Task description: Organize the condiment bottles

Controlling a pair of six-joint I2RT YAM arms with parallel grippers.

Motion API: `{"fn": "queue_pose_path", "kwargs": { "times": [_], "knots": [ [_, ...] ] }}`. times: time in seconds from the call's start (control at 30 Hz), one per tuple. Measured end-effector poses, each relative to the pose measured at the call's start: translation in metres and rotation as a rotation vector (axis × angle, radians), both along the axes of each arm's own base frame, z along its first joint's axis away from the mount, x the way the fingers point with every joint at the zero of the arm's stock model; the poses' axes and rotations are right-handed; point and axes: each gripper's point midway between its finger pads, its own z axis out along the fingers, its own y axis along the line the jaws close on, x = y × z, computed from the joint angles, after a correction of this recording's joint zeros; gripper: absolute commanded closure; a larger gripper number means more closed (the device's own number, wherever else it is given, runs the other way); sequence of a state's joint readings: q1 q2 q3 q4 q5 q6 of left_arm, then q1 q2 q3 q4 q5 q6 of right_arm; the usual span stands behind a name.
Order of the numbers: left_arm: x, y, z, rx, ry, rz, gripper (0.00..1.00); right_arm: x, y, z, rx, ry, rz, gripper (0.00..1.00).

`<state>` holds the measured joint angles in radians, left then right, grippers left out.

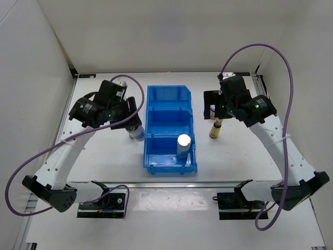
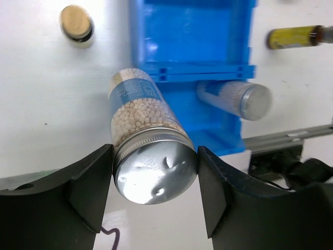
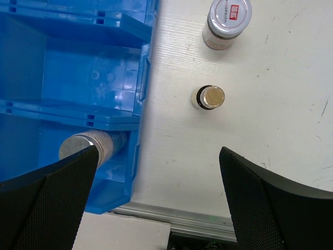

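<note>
Looking down from above, a white desk (image 1: 234,161) holds a blue bin (image 1: 169,99) with three compartments in a row, set between two robot arms. The left tool (image 2: 154,151) is clenched on a silver-topped cylinder (image 2: 151,174), with its two black fingers (image 2: 91,190) pressed against opposite sides of the metal lid. The cylinder's clear body shows white beads under a blue label. From above, this cylinder sits just beside the bin's left wall, level with the nearest compartment; it is held clear of the desk. A second silver-topped cylinder (image 1: 183,146) stands upright inside the nearest compartment, toward its right side. The right tool (image 3: 158,172) is released, fingers spread wide, hovering over the desk to the right of the bin. Below it stands a slim brown bottle (image 1: 215,130) with a yellow label, near the bin's right wall but apart from it. A white-lidded jar (image 3: 227,21) with a red marking stands farther back, near that bottle without touching it. Another brown bottle (image 2: 77,23), seen from its cork-coloured top, stands on the desk left of the bin, well apart from the held cylinder.
</note>
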<state>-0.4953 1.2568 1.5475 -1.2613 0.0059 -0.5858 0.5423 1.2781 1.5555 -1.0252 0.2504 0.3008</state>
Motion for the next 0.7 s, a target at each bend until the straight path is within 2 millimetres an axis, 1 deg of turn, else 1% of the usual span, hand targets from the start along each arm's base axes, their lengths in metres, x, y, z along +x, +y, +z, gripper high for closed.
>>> {"fn": "queue_pose_path", "kwargs": {
  "times": [0.07,0.13,0.2,0.23,0.33,0.37,0.47,0.53,0.63,0.7],
  "knots": [
    [0.002,-0.011,0.017,-0.017,-0.028,-0.032,0.88,0.001,-0.003,0.0,-0.006,-0.004,-0.008,0.0],
    [0.001,-0.026,0.026,-0.029,-0.04,-0.073,0.88,0.001,-0.006,0.001,-0.01,-0.008,-0.017,0.0],
    [-0.002,-0.041,0.026,-0.031,-0.03,-0.115,0.88,0.001,-0.009,0.003,-0.012,-0.013,-0.027,0.0],
    [-0.005,-0.049,0.023,-0.026,-0.019,-0.135,0.88,0.001,-0.01,0.003,-0.013,-0.016,-0.031,0.0],
    [-0.013,-0.071,0.008,-0.002,0.031,-0.195,0.88,0.001,-0.014,0.003,-0.018,-0.016,-0.039,0.0],
    [-0.016,-0.079,0.0,0.009,0.05,-0.213,0.88,0.001,-0.015,0.003,-0.021,-0.012,-0.041,0.0],
    [-0.022,-0.094,-0.023,0.034,0.094,-0.244,0.88,0.0,-0.018,0.001,-0.028,-0.006,-0.05,0.0],
    [-0.026,-0.098,-0.04,0.059,0.124,-0.253,0.88,0.001,-0.02,0.002,-0.028,-0.009,-0.055,0.0],
    [-0.027,-0.097,-0.063,0.091,0.152,-0.245,0.88,-0.001,-0.025,0.001,-0.036,-0.011,-0.06,0.0],
    [-0.026,-0.095,-0.077,0.111,0.159,-0.234,0.84,-0.003,-0.027,0.0,-0.042,-0.012,-0.065,0.0]
  ]
}}
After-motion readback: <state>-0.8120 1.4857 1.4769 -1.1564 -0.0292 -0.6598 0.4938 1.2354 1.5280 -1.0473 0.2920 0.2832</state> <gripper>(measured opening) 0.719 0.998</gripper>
